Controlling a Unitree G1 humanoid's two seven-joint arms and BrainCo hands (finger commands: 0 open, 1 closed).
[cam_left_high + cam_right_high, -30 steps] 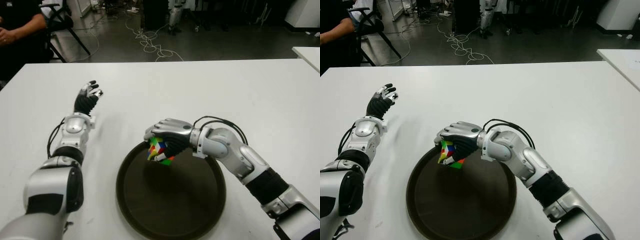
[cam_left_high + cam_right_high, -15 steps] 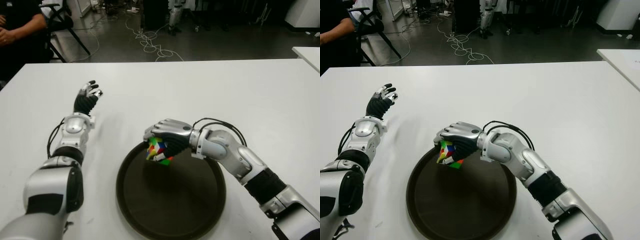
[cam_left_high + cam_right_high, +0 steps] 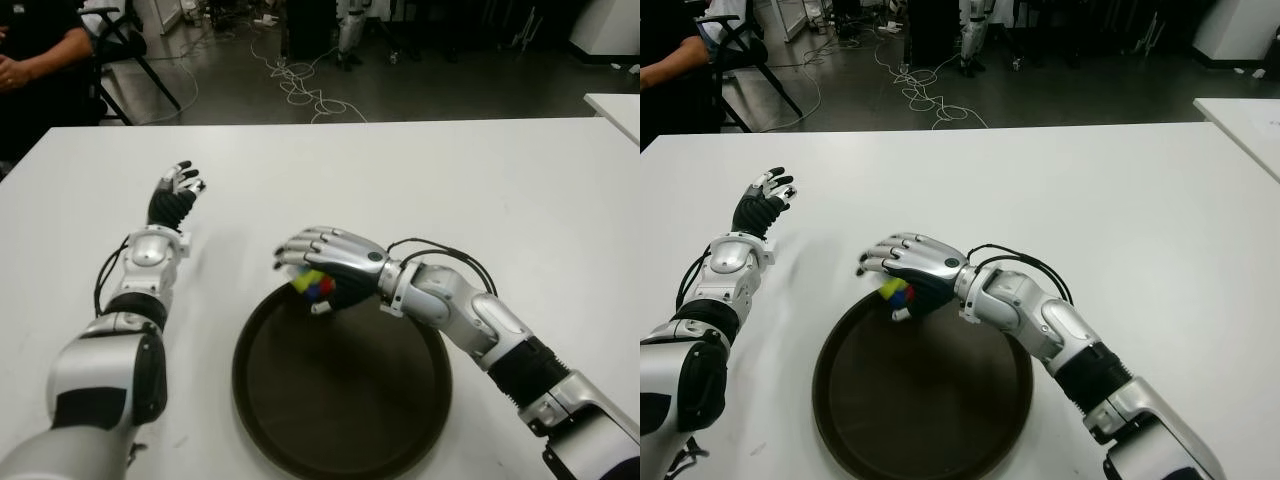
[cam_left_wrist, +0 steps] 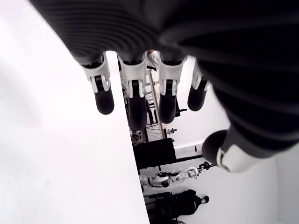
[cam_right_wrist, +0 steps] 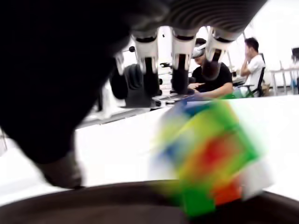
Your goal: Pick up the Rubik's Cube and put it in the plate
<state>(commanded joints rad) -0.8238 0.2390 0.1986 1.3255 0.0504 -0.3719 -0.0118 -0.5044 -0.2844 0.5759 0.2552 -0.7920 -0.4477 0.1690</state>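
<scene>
Multicoloured cube [image 3: 314, 287] drops from released right robot hand [image 3: 325, 262] at plate [image 3: 340, 400] rim, frame centre; could bounce onto desk [image 3: 480, 190].

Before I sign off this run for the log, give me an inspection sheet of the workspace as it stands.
Surface: white table, bare apart from the job's things.
Job's things: Rubik's Cube under the right palm, over the far rim of the dark round plate; blurred in the right wrist view, apparently dropping free.
Clutter: nothing seen.
Robot hands: right robot hand over the plate's far edge, fingers spread, no longer closed on the cube. Left robot hand shows far to the plate's left, fingers relaxed, empty.
Cables: black wires looped at the right wrist; white cords on the floor beyond.
Surroundings: seated person at far left; second table at right.
</scene>
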